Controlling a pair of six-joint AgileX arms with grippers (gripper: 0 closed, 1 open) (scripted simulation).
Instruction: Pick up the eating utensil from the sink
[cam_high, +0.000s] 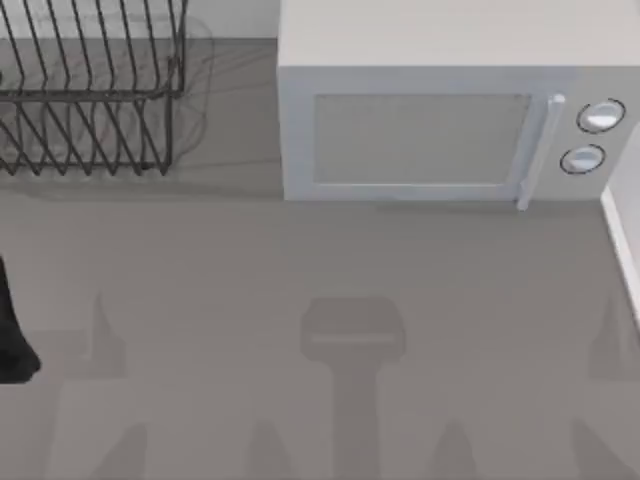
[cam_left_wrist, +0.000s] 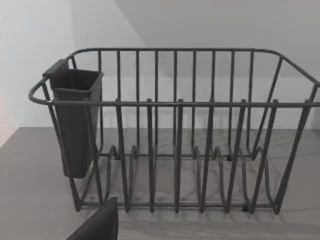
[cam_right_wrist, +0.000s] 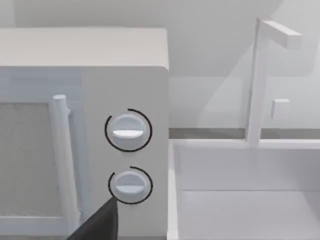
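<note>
Two fixtures stand along the far edge of the grey desk (cam_high: 320, 300): a dark wire rack (cam_high: 90, 95) at the far left corner and a white microwave (cam_high: 440, 110) right of centre, door handle (cam_high: 540, 150) and two round knobs (cam_high: 598, 135) toward its right end. A white sink (cam_high: 625, 240) meets the desk's right edge just beside the microwave. Left arm (cam_high: 12, 335) appears as a dark shape at the desk's left edge. Left wrist view faces the rack (cam_left_wrist: 175, 135), which carries a dark cup (cam_left_wrist: 75, 120) hung on one end; a dark part of the left gripper (cam_left_wrist: 100, 225) juts in, and whether it is open cannot be told. Right wrist view faces the knobs (cam_right_wrist: 128, 155), the sink basin (cam_right_wrist: 245, 200) and its white faucet (cam_right_wrist: 260, 80); the right gripper (cam_right_wrist: 97, 222) likewise cannot be judged. What is seen of the basin holds no fork.
</note>
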